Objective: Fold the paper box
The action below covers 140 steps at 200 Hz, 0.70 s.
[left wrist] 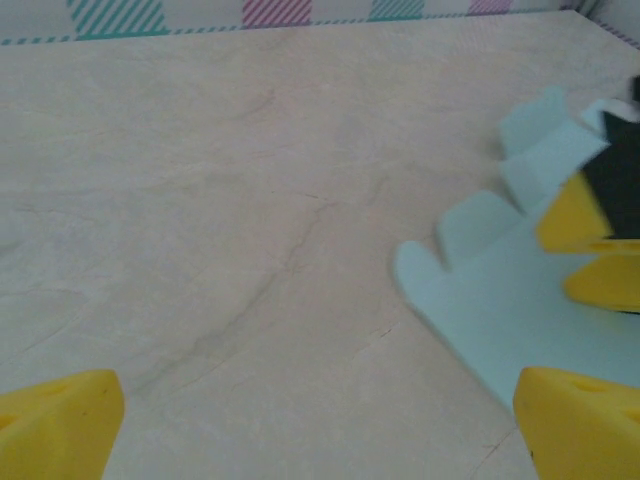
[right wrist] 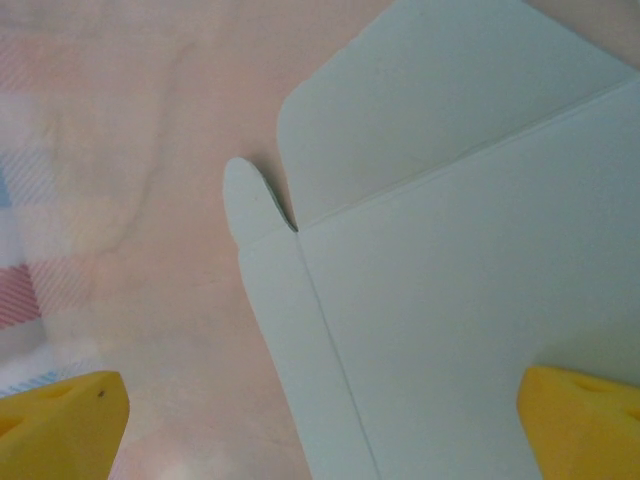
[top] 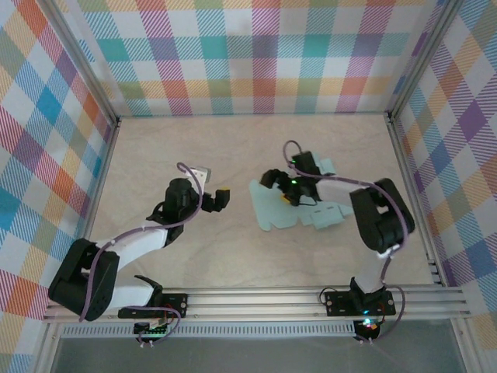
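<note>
The paper box [top: 273,210] is a flat pale mint-green die-cut sheet lying on the table, right of centre. My right gripper [top: 281,189] hangs open low over its left part. In the right wrist view the sheet [right wrist: 450,250] shows its crease lines and a rounded tab. One yellow fingertip [right wrist: 585,415] is over the card and the other over bare table, with the right gripper [right wrist: 320,420] holding nothing. My left gripper [top: 223,197] is open, a short way left of the sheet. In the left wrist view the left gripper [left wrist: 320,430] is empty and the sheet [left wrist: 500,300] lies ahead to the right.
The marble-patterned table [top: 194,148] is boxed in by checked walls [top: 256,54] at the back and sides. An aluminium rail [top: 256,299] runs along the near edge by the arm bases. Open tabletop lies behind and to the left of the sheet.
</note>
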Available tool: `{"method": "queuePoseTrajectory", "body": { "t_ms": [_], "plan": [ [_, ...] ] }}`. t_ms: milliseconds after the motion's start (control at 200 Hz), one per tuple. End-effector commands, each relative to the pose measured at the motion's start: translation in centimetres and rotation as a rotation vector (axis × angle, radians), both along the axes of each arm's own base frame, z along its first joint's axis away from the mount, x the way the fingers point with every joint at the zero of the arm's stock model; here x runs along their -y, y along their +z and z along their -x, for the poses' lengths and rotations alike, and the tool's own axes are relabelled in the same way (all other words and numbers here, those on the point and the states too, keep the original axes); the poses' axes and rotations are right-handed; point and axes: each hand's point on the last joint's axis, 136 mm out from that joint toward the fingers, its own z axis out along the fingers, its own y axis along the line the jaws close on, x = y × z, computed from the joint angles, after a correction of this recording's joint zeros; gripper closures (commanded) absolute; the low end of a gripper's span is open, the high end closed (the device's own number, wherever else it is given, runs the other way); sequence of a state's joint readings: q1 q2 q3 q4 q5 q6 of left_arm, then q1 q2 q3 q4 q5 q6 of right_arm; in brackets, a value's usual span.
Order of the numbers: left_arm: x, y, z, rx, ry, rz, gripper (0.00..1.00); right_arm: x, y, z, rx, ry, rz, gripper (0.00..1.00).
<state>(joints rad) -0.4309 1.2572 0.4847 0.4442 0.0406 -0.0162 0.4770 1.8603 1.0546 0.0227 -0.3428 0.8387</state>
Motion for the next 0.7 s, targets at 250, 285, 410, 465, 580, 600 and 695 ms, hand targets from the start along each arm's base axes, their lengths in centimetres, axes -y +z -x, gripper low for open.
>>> {"method": "queuePoseTrajectory", "body": {
  "t_ms": [250, 285, 410, 465, 580, 600, 695],
  "plan": [
    [-3.9, 2.1, 4.1, 0.030, 0.150, 0.161, 0.00, -8.7, 5.3, -0.8, 0.133, 0.289, -0.075, 0.00],
    [-4.1, 2.2, 4.4, 0.041, 0.152, 0.172, 0.00, -8.2, 6.6, -1.1, 0.184, 0.309, -0.050, 0.00],
    [-4.4, 2.2, 4.8, 0.050, 0.163, 0.191, 0.00, -5.3, 9.0, -1.9, 0.284, 0.353, 0.029, 0.00],
    [-3.9, 2.4, 4.9, 0.054, 0.133, 0.200, 0.00, -2.7, 9.1, -2.8, 0.312, 0.338, 0.092, 0.00],
    [-3.6, 2.8, 4.0, 0.038, 0.158, 0.241, 0.00, 3.3, 8.8, -4.4, 0.306, 0.270, 0.163, 0.00],
    [-3.6, 2.9, 3.8, 0.030, 0.166, 0.249, 0.00, 4.5, 8.6, -4.7, 0.290, 0.252, 0.168, 0.00],
    [-3.1, 2.2, 2.7, -0.042, 0.187, 0.256, 0.00, 9.2, 7.6, -5.3, 0.200, 0.185, 0.166, 0.00]
  ]
}}
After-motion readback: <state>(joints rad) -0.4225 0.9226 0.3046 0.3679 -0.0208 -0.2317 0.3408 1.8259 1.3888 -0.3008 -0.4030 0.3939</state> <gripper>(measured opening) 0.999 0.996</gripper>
